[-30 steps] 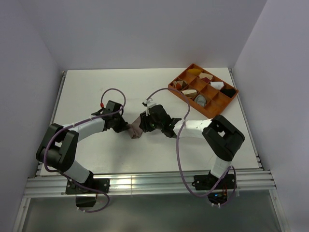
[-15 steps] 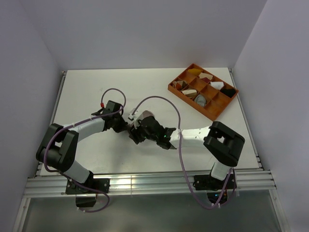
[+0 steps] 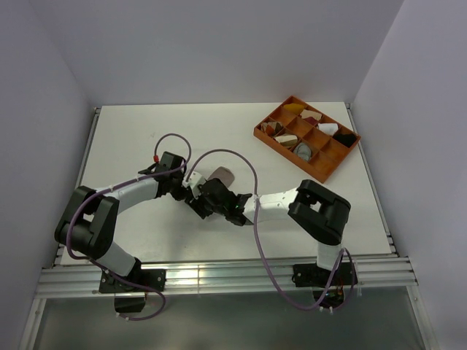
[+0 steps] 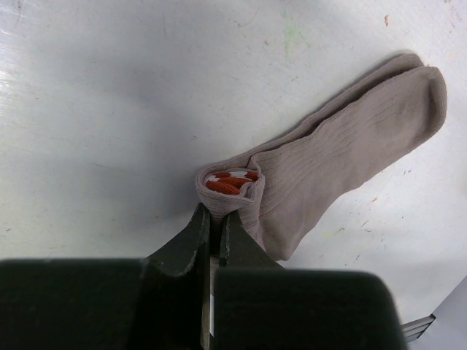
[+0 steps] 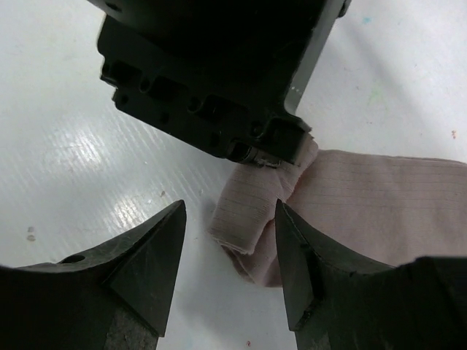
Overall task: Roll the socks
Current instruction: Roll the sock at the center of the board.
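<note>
– Left hand (image 4: 215, 219)?
– Reaching in low from the left, pinched tight on the folded cuff of the tan sock (image 4: 343, 146).
– Right hand (image 5: 230, 219)?
– Facing it, tilted down, spread open over that cuff, gripping nothing.
– Sock?
– Flat on desk (image 4: 109, 87), mid-centre, toe pointing away. Orange tray (image 3: 288, 156) far right.

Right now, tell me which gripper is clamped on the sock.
The left gripper: its jaws are pinched shut on the cuff of the tan sock. The right gripper stands open, astride the fold.
</note>
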